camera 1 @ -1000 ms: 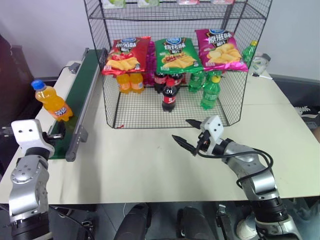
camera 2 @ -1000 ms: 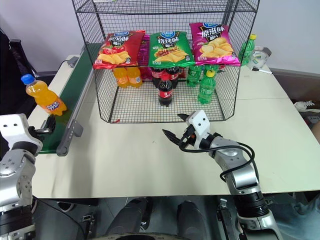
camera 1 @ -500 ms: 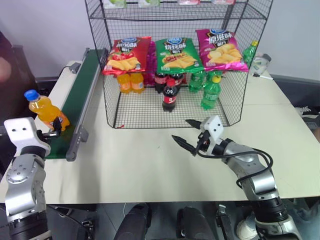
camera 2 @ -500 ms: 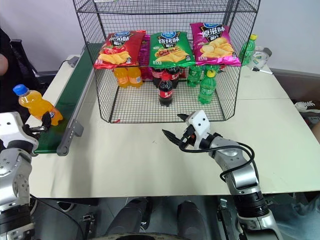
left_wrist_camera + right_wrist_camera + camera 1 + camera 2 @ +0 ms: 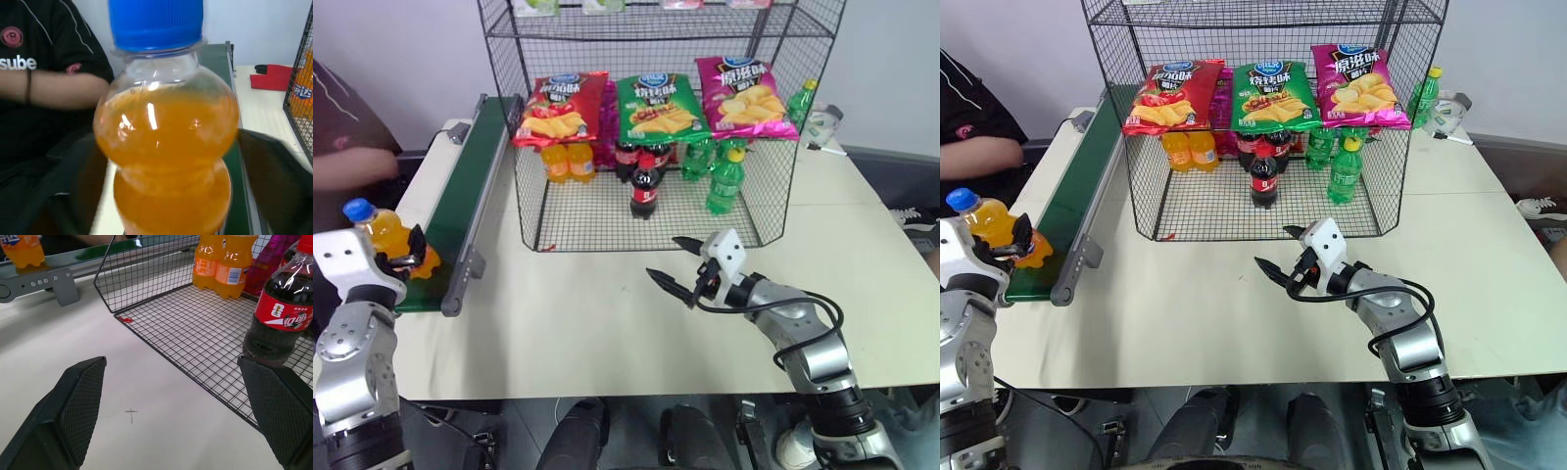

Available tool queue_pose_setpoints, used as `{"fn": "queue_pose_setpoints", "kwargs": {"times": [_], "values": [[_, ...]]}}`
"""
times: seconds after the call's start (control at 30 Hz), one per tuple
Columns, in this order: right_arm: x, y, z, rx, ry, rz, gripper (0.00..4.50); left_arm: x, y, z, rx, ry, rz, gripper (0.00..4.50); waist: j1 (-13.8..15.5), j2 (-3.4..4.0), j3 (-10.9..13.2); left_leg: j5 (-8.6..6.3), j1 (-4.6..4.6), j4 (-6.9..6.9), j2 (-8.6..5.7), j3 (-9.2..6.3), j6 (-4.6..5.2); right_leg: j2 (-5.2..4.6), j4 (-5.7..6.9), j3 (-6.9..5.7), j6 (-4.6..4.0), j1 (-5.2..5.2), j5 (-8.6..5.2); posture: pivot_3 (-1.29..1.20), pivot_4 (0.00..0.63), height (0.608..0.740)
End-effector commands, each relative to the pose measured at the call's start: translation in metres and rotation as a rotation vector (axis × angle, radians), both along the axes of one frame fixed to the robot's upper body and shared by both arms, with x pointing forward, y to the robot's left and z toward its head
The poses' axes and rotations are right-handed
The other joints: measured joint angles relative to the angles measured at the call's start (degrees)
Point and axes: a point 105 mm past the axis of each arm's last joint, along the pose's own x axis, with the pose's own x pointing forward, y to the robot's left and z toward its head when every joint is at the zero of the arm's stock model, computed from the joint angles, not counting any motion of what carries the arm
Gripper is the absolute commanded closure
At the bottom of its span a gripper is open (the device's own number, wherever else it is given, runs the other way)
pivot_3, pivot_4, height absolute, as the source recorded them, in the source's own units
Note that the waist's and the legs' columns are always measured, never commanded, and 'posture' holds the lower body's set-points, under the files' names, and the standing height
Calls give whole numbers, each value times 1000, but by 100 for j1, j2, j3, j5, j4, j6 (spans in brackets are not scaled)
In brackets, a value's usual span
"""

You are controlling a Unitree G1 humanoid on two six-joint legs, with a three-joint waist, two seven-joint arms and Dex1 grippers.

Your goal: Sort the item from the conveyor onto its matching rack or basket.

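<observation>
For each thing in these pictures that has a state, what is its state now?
Orange soda bottle: capped, upright, over the conveyor's near end.
Left gripper: closing on the orange soda bottle.
Right gripper: open, empty, above the table.
Conveyor: nothing else on the belt.
Rack: base tray stocked with upright bottles.

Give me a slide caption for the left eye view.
Left gripper closing on the orange soda bottle at the conveyor's near end; right gripper waits open before the wire rack.
</observation>
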Motion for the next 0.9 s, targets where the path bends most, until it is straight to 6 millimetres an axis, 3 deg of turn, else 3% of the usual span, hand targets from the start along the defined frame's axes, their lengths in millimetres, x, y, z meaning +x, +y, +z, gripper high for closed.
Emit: {"fn": "queue_pose_setpoints", "kwargs": {"times": [0.03, 0.17, 0.23, 0.43, 0.57, 0.73, 0.9], "values": [[-3, 3, 13, 11, -59, 17, 0, -3, 2, 17, 38, -47, 12, 2160, 0, 0, 0, 0, 0, 0, 0, 0, 0, 0, 0, 0, 0, 0, 0, 0, 150, 740], [-3, 3, 13, 8, -61, 16, 0, -3, -1, 19, 39, -58, 8, 2213, 0, 0, 0, -1, 0, -1, 0, 0, -2, 1, 0, 0, -1, 0, 0, 0, 150, 740], [-2, 3, 13, 7, -63, 16, 0, 0, -8, 30, 46, -95, -25, 2213, 1, 0, 0, -1, 0, -1, 0, 0, -2, 1, 0, 0, -1, 0, 0, 0, 150, 740], [1, -2, 21, 7, -85, 10, 0, 15, -75, 81, 82, -206, -302, 2213, 30, -13, 3, -2, -5, 8, -3, -7, -3, 1, -1, -4, -1, 4, 0, 0, 150, 740], [3, -9, 28, 7, -106, -9, 0, 19, -120, 91, 102, -199, -488, 2213, -5, -10, 3, 1, -4, 6, -4, -1, 1, 1, -1, -2, 12, 6, 7, 0, 150, 740], [4, -18, 31, -7, -122, -34, 0, 28, -174, 86, 50, -158, -664, 2213, -26, -8, 3, 8, -4, -13, 0, 4, 6, 4, 4, -2, 16, 11, 9, 0, 150, 740], [3, -19, 35, -7, -139, -51, 0, 47, -191, 44, 15, -57, -656, 2213, -19, -6, 3, 9, -3, -11, 0, 7, 7, 5, 4, 0, 17, 12, 10, 0, 150, 740]]}}
